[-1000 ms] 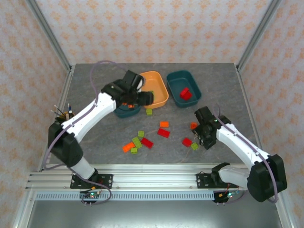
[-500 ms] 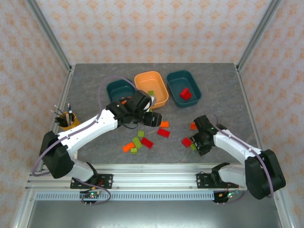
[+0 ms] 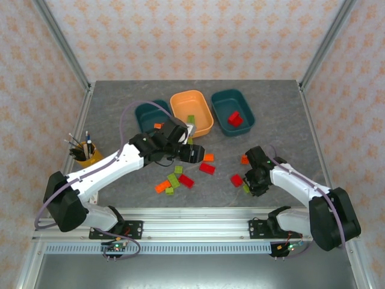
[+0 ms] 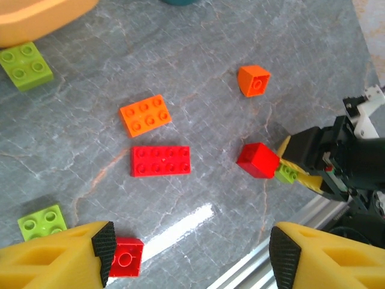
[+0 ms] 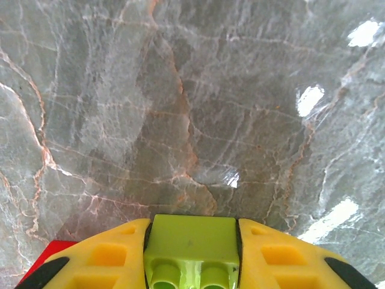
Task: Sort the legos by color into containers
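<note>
Two moves in a single second: the left jaws, spread wide and empty, have swung away from the trays and now hang over the loose bricks scattered mid-worktop [image 3: 114,108]. An orange two-by-three brick [image 4: 145,115] and a red two-by-four brick [image 4: 160,161] lie just ahead of them. To the right, the right jaws have snapped shut on a lime green brick [image 5: 191,238] and pinch it low over the near right of the worktop, just beside a red cube [image 4: 257,160]. Whether the brick has left the surface cannot be told.

The left arm looks free for its next pick, and the right arm seems ready to lift and carry its brick.

Across the back stand the three containers. The left teal tray [image 3: 141,112], uncovered now that the left arm has withdrawn, holds a small orange brick [image 3: 158,126]. The orange tray [image 3: 179,100] holds one lime green piece [image 3: 190,118], which suggests it is where the pinched brick belongs. The right teal tray [image 3: 219,100] holds a red brick [image 3: 235,119]. Some ten bricks remain loose on the worktop, so the sort is probably well short of done.
</note>
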You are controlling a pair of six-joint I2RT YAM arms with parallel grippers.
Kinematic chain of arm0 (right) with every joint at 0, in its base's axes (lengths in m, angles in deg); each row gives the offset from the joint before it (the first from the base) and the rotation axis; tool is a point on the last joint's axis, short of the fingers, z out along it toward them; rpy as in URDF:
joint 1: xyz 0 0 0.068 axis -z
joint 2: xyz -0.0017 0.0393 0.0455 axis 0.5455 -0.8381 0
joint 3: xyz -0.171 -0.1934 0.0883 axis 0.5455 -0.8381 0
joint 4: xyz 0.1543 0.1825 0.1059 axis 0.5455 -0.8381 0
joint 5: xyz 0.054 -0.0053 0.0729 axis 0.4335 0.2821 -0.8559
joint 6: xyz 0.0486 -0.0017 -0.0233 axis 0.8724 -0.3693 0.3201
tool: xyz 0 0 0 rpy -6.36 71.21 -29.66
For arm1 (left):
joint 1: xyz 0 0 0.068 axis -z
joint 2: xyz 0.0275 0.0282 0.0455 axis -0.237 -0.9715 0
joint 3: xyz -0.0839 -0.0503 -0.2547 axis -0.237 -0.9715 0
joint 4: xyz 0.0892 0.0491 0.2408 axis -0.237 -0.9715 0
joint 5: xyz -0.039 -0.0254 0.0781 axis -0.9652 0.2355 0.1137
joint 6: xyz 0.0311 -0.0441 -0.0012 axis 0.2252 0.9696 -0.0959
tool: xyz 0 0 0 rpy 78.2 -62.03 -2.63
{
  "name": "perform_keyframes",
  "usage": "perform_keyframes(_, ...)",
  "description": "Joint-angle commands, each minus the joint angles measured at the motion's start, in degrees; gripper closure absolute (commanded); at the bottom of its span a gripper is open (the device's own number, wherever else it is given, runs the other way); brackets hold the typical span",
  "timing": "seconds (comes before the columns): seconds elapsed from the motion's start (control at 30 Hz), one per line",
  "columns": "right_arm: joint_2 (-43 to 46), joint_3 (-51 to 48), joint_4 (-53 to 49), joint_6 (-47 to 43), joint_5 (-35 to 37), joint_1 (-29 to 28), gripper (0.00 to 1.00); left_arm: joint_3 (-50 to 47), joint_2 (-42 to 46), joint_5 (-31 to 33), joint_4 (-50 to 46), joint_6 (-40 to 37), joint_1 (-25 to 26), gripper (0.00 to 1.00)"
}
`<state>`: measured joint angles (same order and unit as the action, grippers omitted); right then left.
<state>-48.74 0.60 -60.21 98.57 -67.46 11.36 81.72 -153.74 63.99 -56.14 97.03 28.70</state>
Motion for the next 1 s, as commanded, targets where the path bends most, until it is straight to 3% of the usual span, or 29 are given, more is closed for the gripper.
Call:
perform_keyframes(0.0,0.2,2.0,3.9,-2.1,3.4,0.0,0.73,-1.7,2.9,-4.7,4.0,2.0,0.7,0.27)
perform_keyframes(0.27,0.9,18.8,-4.1,-16.1,10.7,-2.9,0.76,0.7,4.7,-6.3,3.5,6.5,-2.1,0.21)
perform_keyframes(0.47,-16.7,40.9,-3.4,-27.0,10.7,-10.7,0.76,4.1,5.5,-2.5,-0.3,8.2,-11.9,0.18)
perform_keyframes(0.67,-37.8,63.7,-6.6,-34.6,8.8,-12.4,0.76,7.4,2.7,6.4,-6.1,11.9,-19.8,0.18)
perform_keyframes(0.8,-50.6,80.4,-12.9,-38.3,12.2,-12.3,0.76,6.7,1.9,6.3,-2.4,15.0,-23.1,0.18)
perform_keyframes(0.97,-66.0,100.7,-22.5,-40.5,18.0,-11.5,0.75,8.3,0.4,5.6,-2.3,13.6,-23.3,0.18)
